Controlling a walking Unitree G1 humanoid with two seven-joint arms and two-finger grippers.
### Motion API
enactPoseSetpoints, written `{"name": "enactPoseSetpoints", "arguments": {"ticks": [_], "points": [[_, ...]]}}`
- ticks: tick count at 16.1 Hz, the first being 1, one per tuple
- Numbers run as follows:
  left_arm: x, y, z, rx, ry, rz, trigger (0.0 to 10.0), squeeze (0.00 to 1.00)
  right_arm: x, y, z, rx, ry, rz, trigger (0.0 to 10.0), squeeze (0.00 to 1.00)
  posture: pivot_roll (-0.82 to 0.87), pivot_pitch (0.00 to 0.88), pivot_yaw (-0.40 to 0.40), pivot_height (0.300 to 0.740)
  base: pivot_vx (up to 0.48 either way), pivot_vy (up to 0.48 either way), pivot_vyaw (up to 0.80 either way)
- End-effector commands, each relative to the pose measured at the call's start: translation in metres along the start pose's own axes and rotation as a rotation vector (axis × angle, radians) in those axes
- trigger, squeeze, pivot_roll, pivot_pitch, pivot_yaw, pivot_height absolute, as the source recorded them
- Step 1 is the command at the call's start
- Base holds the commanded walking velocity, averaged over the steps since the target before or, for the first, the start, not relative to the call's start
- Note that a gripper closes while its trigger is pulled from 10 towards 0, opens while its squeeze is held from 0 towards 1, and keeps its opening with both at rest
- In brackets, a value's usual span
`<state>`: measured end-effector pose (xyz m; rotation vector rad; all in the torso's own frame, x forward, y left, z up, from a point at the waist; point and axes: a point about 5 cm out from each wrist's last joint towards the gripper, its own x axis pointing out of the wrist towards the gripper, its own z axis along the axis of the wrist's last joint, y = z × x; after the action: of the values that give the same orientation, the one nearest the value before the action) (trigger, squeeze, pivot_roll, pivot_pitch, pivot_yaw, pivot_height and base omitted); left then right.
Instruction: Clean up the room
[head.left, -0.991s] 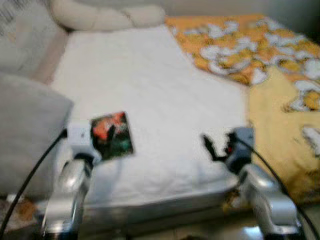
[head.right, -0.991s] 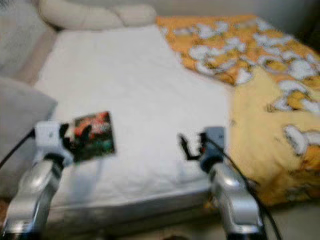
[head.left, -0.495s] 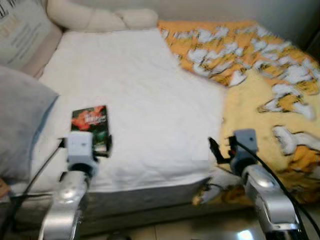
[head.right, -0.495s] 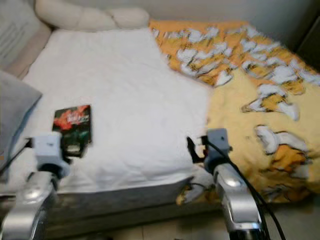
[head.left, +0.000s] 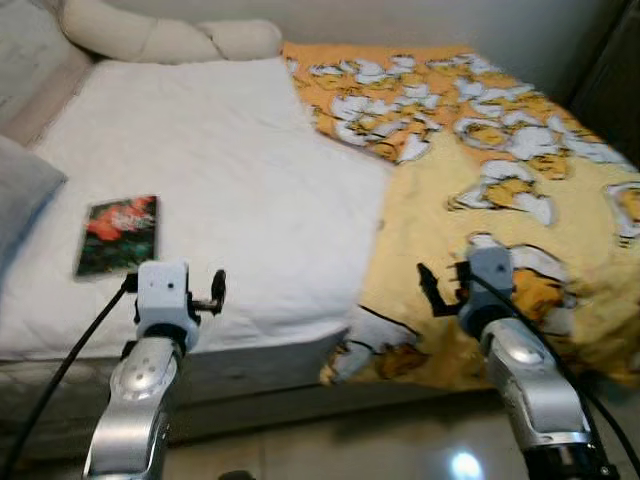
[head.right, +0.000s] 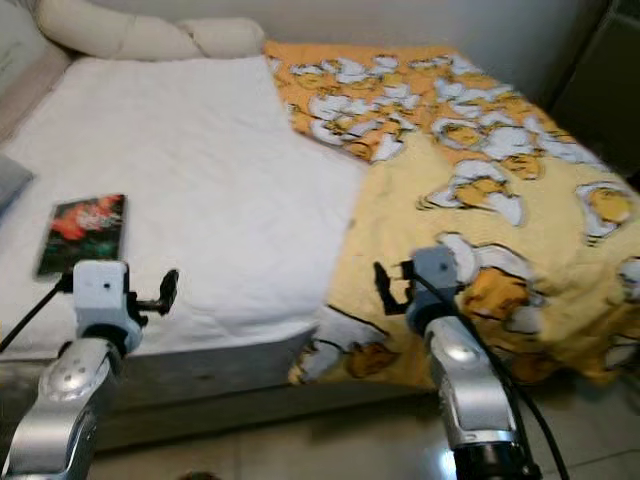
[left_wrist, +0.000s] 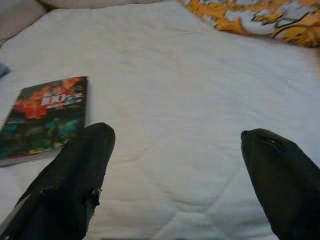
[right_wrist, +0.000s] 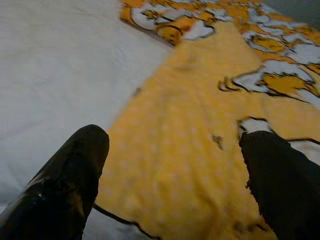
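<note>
- Book (head.left: 117, 235): flat on the white sheet (head.left: 230, 170), near the bed's left front edge; looks stiff and light, best pinched at an overhanging edge.
- Left gripper (left_wrist: 175, 165): fingers spread, empty, just beside the book.
- Yellow cartoon blanket (head.left: 480, 190): soft, rumpled.
- Right gripper (right_wrist: 175, 170): spread wide, empty, above the blanket.

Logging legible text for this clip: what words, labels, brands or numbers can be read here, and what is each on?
"100": large pale figures on the cover of the book lying on the white sheet; this reading is uncertain.
Smaller print beside and below it on the cover: too blurred to read.
Yellow cartoon-print blanket: pictures only, no lettering made out.
</note>
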<state>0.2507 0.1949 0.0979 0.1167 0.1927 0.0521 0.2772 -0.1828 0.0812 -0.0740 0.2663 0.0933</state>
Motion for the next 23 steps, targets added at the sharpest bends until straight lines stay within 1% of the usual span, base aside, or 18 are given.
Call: {"name": "enactPoseSetpoints", "arguments": {"ticks": [1, 2, 4, 10, 15, 16, 18, 20, 23], "points": [[0.001, 0.004, -0.002, 0.022, 0.017, 0.018, 10.0, 1.00, 0.003, 0.005, 0.001, 0.019, 0.002, 0.012, 10.0, 0.00, 0.06, 0.000, -0.048, 0.740, 0.000, -0.386, 0.00], [0.003, 0.004, 0.001, 0.026, 0.009, 0.013, 10.0, 1.00, 0.004, 0.011, -0.002, 0.001, 0.009, 0.024, 10.0, 0.00, 0.03, 0.000, -0.026, 0.740, 0.000, -0.345, 0.00], [0.007, 0.002, 0.004, -0.026, -0.011, -0.001, 10.0, 1.00, 0.008, 0.020, 0.005, 0.009, -0.015, 0.059, 10.0, 0.00, 0.03, 0.000, -0.023, 0.740, 0.000, 0.000, 0.00], [0.009, 0.003, 0.007, 0.004, -0.025, -0.025, 10.0, 1.00, 0.010, 0.022, 0.004, 0.015, -0.013, 0.072, 10.0, 0.00, 0.04, 0.000, -0.026, 0.740, 0.000, 0.000, 0.00], [0.010, -0.002, 0.007, 0.004, -0.027, -0.037, 10.0, 1.00, 0.011, 0.023, 0.003, -0.002, -0.006, 0.083, 10.0, 0.00, 0.04, 0.000, -0.027, 0.740, 0.269, 0.000, 0.00], [0.010, -0.002, 0.007, 0.003, -0.026, -0.037, 10.0, 1.00, 0.011, 0.024, 0.004, -0.021, -0.006, 0.097, 10.0, 0.00, 0.04, 0.000, -0.028, 0.740, 0.292, 0.000, 0.00], [0.011, -0.002, 0.007, -0.005, -0.027, -0.033, 10.0, 1.00, 0.011, 0.026, 0.005, -0.046, -0.009, 0.127, 10.0, 0.00, 0.04, 0.000, -0.028, 0.740, 0.311, 0.000, 0.80], [0.011, -0.002, 0.007, -0.004, -0.025, -0.034, 10.0, 1.00, 0.011, 0.024, 0.003, -0.034, 0.001, 0.099, 10.0, 0.00, 0.04, 0.000, -0.028, 0.740, 0.311, 0.000, 0.60], [0.012, -0.003, 0.006, -0.001, -0.020, -0.036, 10.0, 1.00, 0.012, 0.020, 0.001, -0.046, 0.007, 0.086, 10.0, 0.00, 0.04, 0.000, -0.028, 0.740, 0.311, 0.000, 0.00]]}}
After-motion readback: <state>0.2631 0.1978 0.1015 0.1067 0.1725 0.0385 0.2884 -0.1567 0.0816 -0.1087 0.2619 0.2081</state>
